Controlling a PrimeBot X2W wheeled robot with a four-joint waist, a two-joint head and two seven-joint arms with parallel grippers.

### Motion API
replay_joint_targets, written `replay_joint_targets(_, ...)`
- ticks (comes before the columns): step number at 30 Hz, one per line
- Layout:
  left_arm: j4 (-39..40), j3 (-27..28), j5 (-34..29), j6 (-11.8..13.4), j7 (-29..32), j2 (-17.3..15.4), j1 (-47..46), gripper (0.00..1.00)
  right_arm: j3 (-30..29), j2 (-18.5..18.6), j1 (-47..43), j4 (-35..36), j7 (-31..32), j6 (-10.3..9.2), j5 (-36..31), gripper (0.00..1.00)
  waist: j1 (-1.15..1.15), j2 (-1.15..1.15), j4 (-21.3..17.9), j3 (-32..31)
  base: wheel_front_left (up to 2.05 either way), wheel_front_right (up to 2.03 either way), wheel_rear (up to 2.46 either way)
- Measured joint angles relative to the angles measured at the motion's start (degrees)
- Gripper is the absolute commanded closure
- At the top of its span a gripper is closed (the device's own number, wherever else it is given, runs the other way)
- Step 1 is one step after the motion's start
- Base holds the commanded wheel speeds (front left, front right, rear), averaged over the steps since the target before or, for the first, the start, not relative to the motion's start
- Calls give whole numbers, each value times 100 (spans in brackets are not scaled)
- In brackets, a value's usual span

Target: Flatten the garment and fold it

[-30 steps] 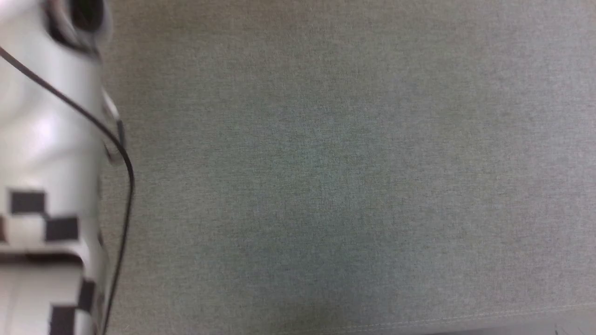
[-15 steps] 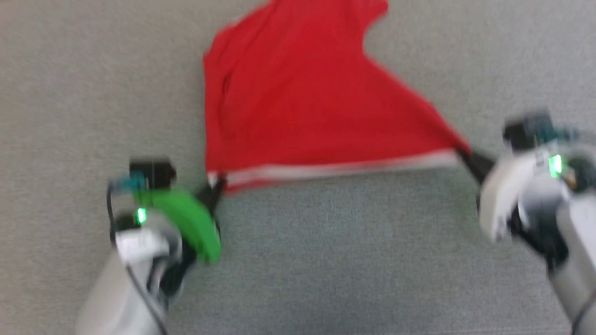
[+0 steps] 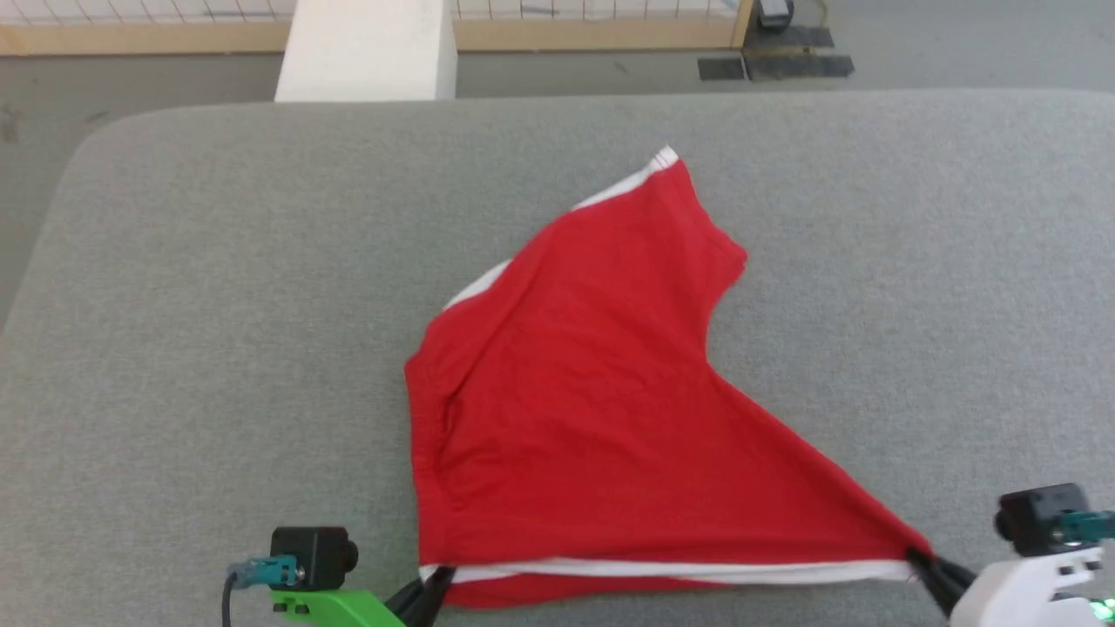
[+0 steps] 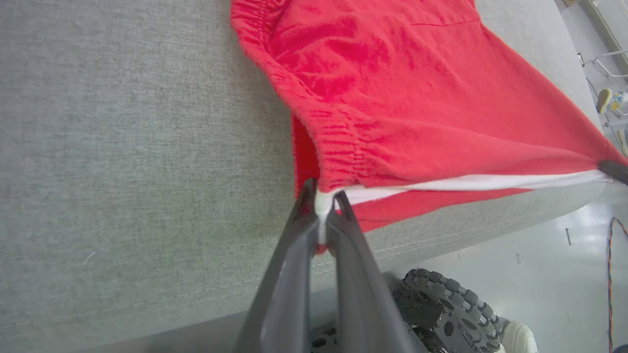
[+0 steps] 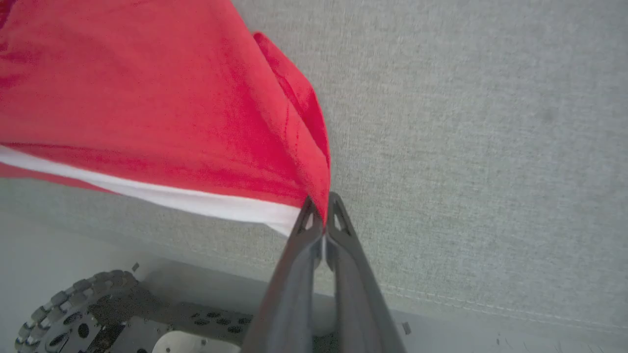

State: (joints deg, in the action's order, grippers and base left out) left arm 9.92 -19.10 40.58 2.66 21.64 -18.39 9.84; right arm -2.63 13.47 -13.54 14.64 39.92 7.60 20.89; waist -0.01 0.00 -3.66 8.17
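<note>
a: since half a second ago the head camera has tilted up, so the whole shorts (image 3: pixel 592 409) show, lying on the grey cushion (image 3: pixel 218 305) by its near edge.
b: and the grips?
a: left gripper (image 4: pixel 321 198) pinches the waistband corner, right gripper (image 5: pixel 321 206) the hem corner. the white stripe (image 3: pixel 679 570) is taut between them, likely to flatten it.

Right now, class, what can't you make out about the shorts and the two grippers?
Underside of the garment: head view, covered by its own top layer.
Body of the left gripper: head view, cut by the bottom edge.
Body of the right gripper: head view, cut by the corner.
Far end of the garment: wrist views, cut by frame edges.
</note>
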Motion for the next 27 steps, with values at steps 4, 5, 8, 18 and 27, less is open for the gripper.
replay_joint_targets(4,483,-25,-20,46,-168,89,26,100,-167,-161,-35,723,73,-1,-240,100,0,0,99,-56,0,0,0)
replay_joint_targets(5,519,-24,-19,45,-219,144,8,100,-165,-158,18,792,64,-1,-275,100,0,0,121,-57,0,0,0)
replay_joint_targets(8,415,-133,-60,30,-290,332,-291,100,-111,-20,466,821,-67,-2,-386,100,0,0,205,-31,0,0,0)
replay_joint_targets(18,-719,-51,-337,-43,-1012,994,-1953,100,577,667,3075,-710,-662,-1,-416,100,0,0,443,379,0,0,0)
replay_joint_targets(27,-1942,37,-547,143,-1913,1388,-3135,100,1510,995,5760,-2932,-1263,-1,-394,100,0,0,813,1260,0,0,0)
